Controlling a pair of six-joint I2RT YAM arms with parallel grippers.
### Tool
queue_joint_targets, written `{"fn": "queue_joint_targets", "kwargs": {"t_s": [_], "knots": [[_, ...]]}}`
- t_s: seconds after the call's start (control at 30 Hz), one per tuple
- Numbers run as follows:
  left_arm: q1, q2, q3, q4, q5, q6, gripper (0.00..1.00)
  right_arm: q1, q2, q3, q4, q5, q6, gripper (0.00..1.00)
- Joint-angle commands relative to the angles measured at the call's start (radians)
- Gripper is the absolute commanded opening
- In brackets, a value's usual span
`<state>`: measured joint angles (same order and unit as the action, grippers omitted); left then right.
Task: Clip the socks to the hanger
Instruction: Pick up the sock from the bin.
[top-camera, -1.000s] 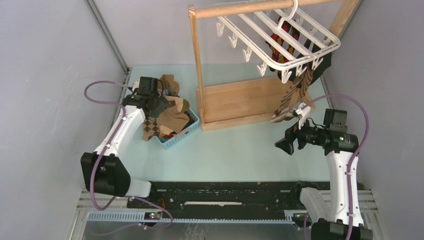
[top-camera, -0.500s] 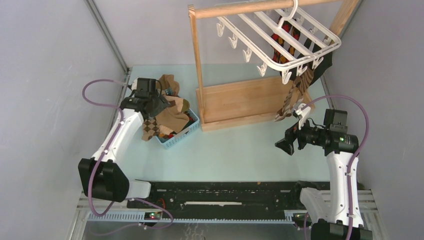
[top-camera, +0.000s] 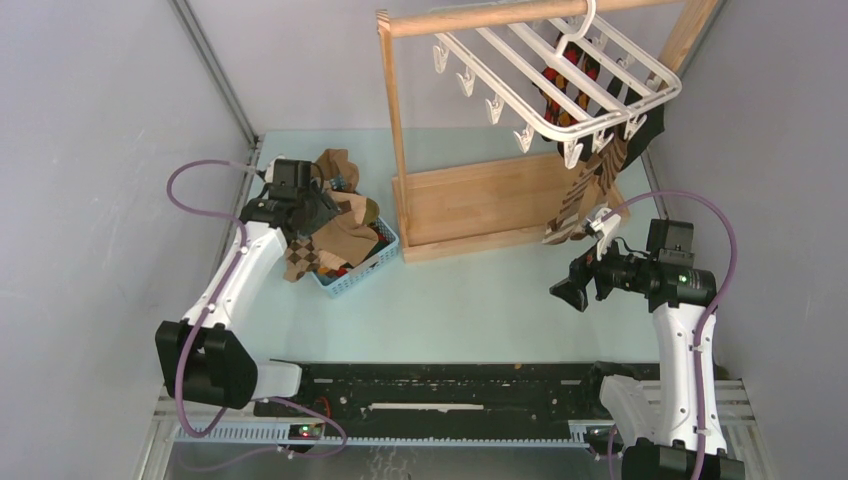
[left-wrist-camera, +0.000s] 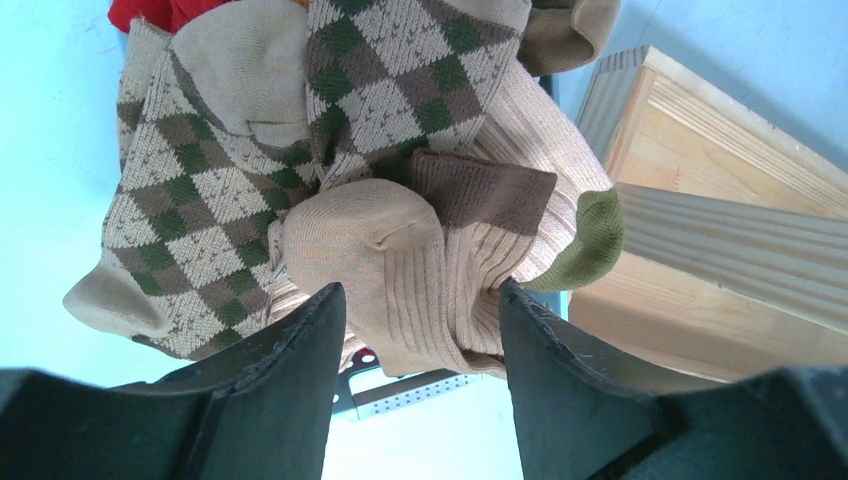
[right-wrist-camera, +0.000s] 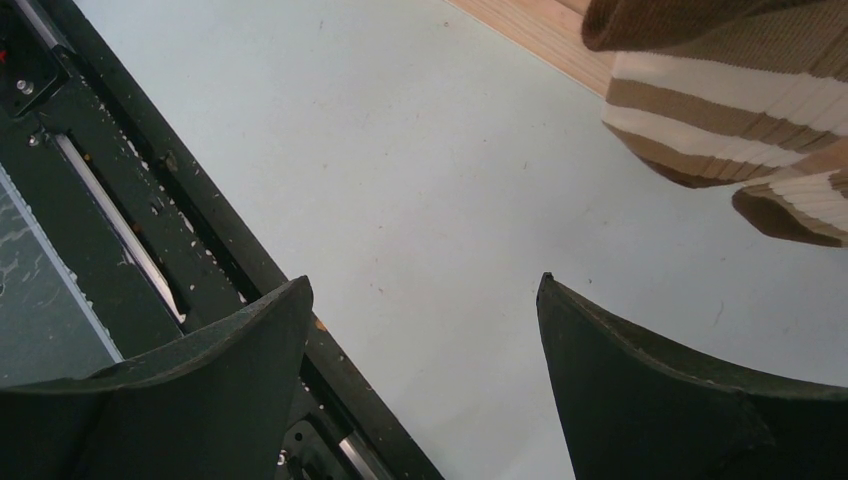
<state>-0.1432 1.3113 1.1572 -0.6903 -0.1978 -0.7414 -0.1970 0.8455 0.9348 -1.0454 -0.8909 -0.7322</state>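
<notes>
Left wrist, left pincer (left-wrist-camera: 420, 290) astride tan sock (left-wrist-camera: 365, 235), grip unclear, right pincer (right-wrist-camera: 425, 283) open, striped sock (right-wrist-camera: 720, 105) cropped

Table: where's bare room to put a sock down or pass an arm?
Widest bare patch: mid-table, bordered by basket, stand base, right gripper and the near rail. Crowded: the left gripper over the basket's socks, and the hung socks beside the right gripper.
</notes>
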Motion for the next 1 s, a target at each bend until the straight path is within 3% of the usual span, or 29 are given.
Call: {"fn": "queue_joint_targets", "kwargs": {"t_s": [0.0,0.97], "knots": [[0.005,-0.037,-0.03,0.037,0.018,0.027,0.62,-0.007,-0.011,-0.007,0.004,0.003,-0.015,0.91],[0.005,-0.052,-0.062,0.088,0.065,0.08,0.59,-0.007,-0.005,-0.011,0.007,0.01,-0.022,0.91]]}}
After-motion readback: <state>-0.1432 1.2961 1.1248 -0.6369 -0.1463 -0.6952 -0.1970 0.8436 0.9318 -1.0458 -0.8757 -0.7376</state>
